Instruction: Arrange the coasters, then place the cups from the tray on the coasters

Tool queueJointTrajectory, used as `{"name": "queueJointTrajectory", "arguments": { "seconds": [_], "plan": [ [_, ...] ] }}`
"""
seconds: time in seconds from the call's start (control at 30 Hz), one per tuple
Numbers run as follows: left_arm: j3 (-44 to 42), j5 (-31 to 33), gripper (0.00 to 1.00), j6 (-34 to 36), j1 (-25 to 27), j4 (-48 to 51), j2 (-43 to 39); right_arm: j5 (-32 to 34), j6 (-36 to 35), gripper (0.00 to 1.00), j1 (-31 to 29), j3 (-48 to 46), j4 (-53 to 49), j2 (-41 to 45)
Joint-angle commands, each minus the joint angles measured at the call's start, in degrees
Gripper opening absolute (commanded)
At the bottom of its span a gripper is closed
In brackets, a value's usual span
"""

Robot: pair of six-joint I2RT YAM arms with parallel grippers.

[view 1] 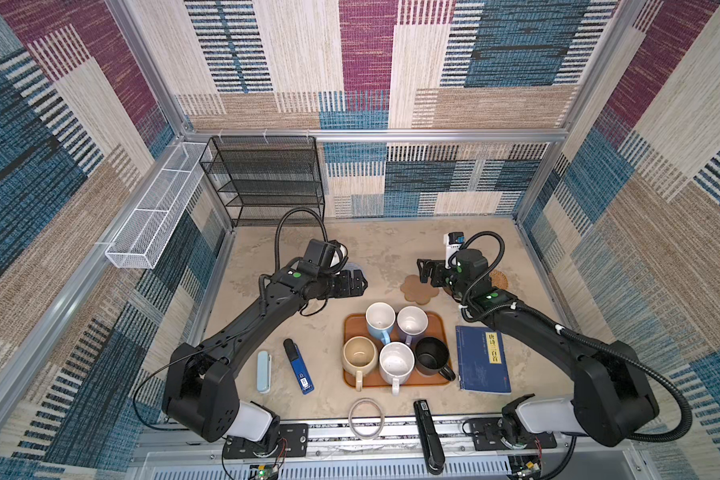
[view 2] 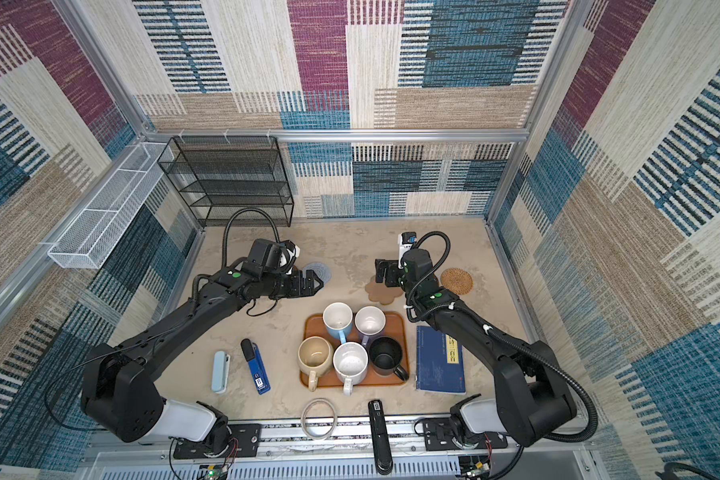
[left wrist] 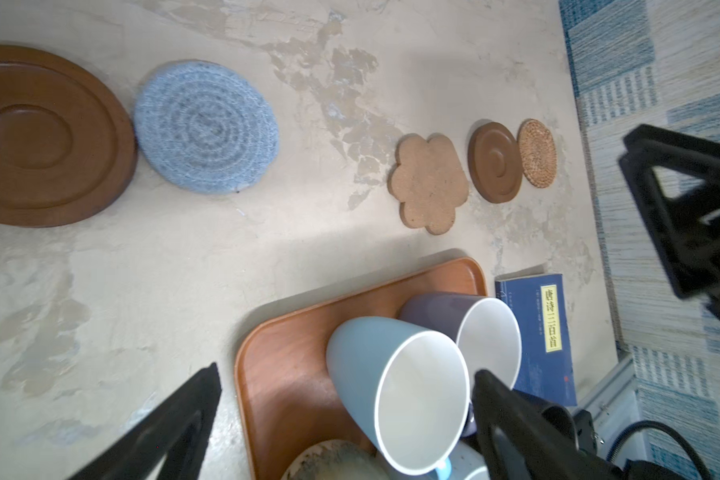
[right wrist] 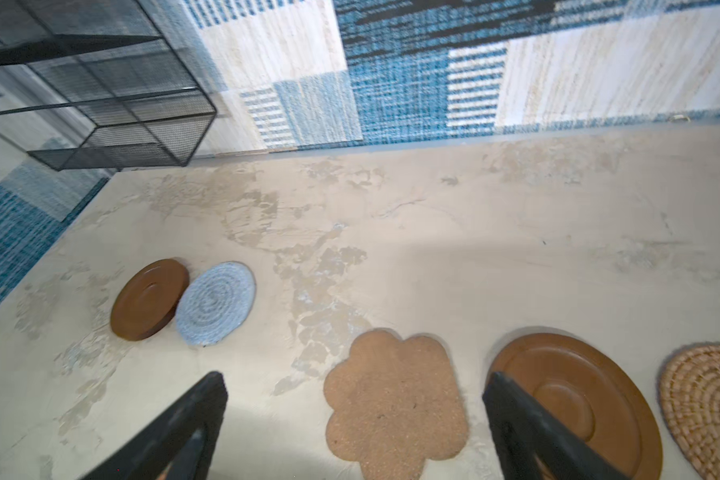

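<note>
Coasters [view 1: 418,287] are laid in a row on the surface [right wrist: 474,249], beyond the tray [left wrist: 292,374]. A brown disc [left wrist: 46,137] is set just beside a blue-grey round [left wrist: 206,126]. Well apart from these, a flower [left wrist: 431,183], a second disc [left wrist: 495,162] and a rattan round [left wrist: 537,153] are grouped close together. Upright on the tray are stood a light blue cup [view 1: 380,320], a lavender cup [view 1: 412,322], a beige cup [view 1: 359,353], a speckled cup [view 1: 396,363] and a black cup [view 1: 432,355]. The left gripper [view 1: 362,284] is held near the blue-grey round, jaws apart and empty. The right gripper [view 1: 424,272] is poised by the flower, jaws likewise apart, nothing clamped.
</note>
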State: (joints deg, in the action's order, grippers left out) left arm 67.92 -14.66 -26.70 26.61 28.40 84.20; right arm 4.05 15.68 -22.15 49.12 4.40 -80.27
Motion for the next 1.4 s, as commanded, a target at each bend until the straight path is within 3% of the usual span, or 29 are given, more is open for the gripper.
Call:
{"name": "queueJointTrajectory", "arguments": {
  "seconds": [0.0,0.13,0.27,0.53,0.67,1.13,1.37],
  "plan": [
    [0.4,-3.2,0.96,-0.1,-0.1,-2.4,1.2,-0.6,1.8,0.98,0.8,1.4,-2.8,-3.3],
    [0.8,-4.5,0.95,-0.2,0.1,-3.5,2.8,-0.8,1.6,0.94,1.6,2.9,-4.9,-7.8],
    [3.1,2.8,0.97,0.6,2.0,0.2,4.0,-1.9,0.6,0.92,1.7,5.0,-7.4,-12.5],
    [2.3,1.4,0.98,-0.4,2.4,-1.9,4.8,0.0,0.8,0.77,1.6,9.3,-12.5,-20.1],
    [0.1,0.9,0.98,-1.7,2.6,-4.4,4.5,3.6,0.9,0.76,1.7,10.7,-15.7,-22.3],
    [-2.3,4.5,0.98,-1.0,2.7,-4.7,1.5,3.9,1.0,0.7,0.3,12.8,-17.0,-27.2],
    [-2.8,5.8,0.98,-0.5,2.7,-4.5,0.7,8.8,1.4,0.66,-2.1,18.2,-20.1,-32.1]
  ]
}}
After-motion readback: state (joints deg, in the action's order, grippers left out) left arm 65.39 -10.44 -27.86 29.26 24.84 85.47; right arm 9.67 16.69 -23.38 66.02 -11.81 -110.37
